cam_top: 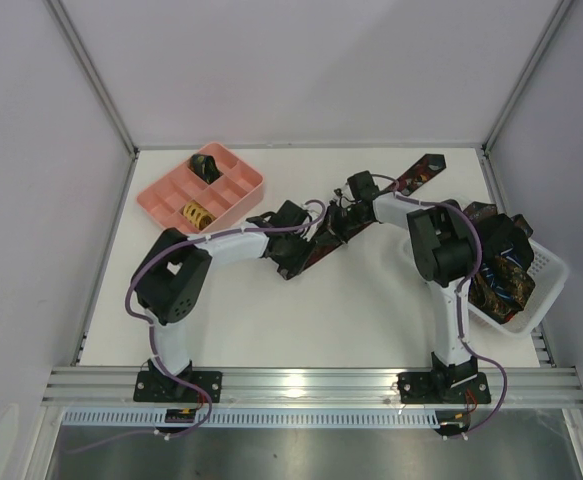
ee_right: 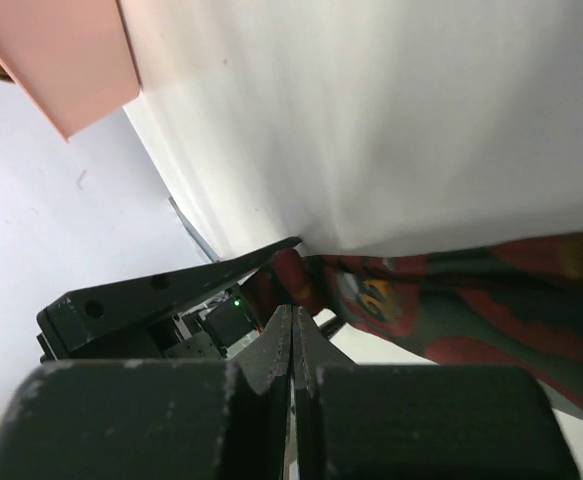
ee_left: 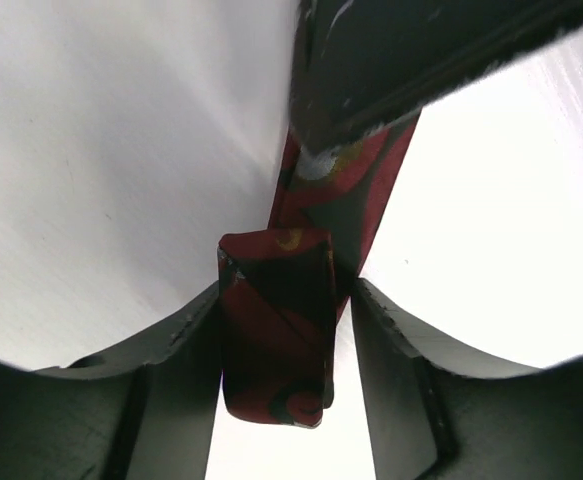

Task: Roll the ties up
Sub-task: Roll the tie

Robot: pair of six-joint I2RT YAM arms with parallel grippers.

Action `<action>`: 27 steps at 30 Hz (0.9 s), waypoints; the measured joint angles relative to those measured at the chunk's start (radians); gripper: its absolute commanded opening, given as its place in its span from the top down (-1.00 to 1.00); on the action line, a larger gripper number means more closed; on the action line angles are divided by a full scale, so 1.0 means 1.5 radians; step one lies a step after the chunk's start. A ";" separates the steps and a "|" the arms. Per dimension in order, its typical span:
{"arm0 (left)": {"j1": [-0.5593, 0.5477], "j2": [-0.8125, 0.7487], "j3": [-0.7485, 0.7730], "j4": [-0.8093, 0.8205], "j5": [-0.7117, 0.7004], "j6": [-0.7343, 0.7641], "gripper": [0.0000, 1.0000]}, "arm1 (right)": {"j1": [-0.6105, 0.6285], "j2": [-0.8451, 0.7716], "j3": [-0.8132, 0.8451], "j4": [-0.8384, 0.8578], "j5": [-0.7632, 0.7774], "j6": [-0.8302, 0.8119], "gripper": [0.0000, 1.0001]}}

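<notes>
A dark tie (cam_top: 412,177) with red swirls lies diagonally on the white table, from the far right towards the middle. Its near end is folded over into a short roll (ee_left: 276,330). My left gripper (cam_top: 314,246) is open around that roll (ee_left: 289,300). The left finger touches the roll and a thin gap shows at the right finger (ee_left: 391,340). My right gripper (cam_top: 342,207) is shut with nothing between its jaws (ee_right: 293,312). Its tips press on the flat tie (ee_right: 451,300) just beyond the roll, and they also show in the left wrist view (ee_left: 316,150).
A pink compartment tray (cam_top: 161,195) stands at the far left and holds a dark rolled tie (cam_top: 207,163) and a yellow one (cam_top: 196,213). A white mesh basket (cam_top: 549,272) at the right edge holds several loose ties (cam_top: 496,262). The tray corner shows in the right wrist view (ee_right: 71,60).
</notes>
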 measured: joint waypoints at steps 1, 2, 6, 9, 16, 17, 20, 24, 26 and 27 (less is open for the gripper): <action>0.000 0.001 0.001 0.002 0.000 0.002 -0.12 | -0.003 0.000 -0.002 0.000 0.000 0.001 1.00; 0.000 0.002 0.002 0.003 0.001 0.002 -0.12 | -0.007 0.000 -0.004 0.000 0.001 0.002 1.00; 0.000 0.003 0.002 0.007 0.003 0.003 -0.09 | -0.010 0.000 -0.007 0.001 0.001 0.004 1.00; 0.000 0.003 0.002 0.010 0.007 0.003 -0.21 | -0.009 0.000 -0.007 0.002 0.001 0.004 1.00; -0.001 -0.002 -0.003 0.021 0.022 -0.002 -0.81 | -0.007 0.000 -0.007 0.004 0.001 0.005 1.00; -0.001 -0.006 -0.007 0.024 0.024 -0.005 -0.91 | -0.007 0.000 -0.007 0.004 0.001 0.004 1.00; 0.006 -0.020 -0.020 0.027 0.027 -0.012 -1.00 | -0.008 0.000 -0.007 0.004 0.001 0.004 1.00; 0.021 -0.066 -0.036 0.019 0.030 -0.020 -1.00 | -0.008 0.000 -0.007 0.004 0.001 0.004 1.00; 0.027 -0.101 -0.040 0.018 0.032 -0.026 -1.00 | -0.008 0.000 -0.007 0.004 0.001 0.004 1.00; 0.028 -0.121 -0.043 0.021 0.034 -0.029 -1.00 | -0.008 0.000 -0.007 0.004 0.001 0.004 1.00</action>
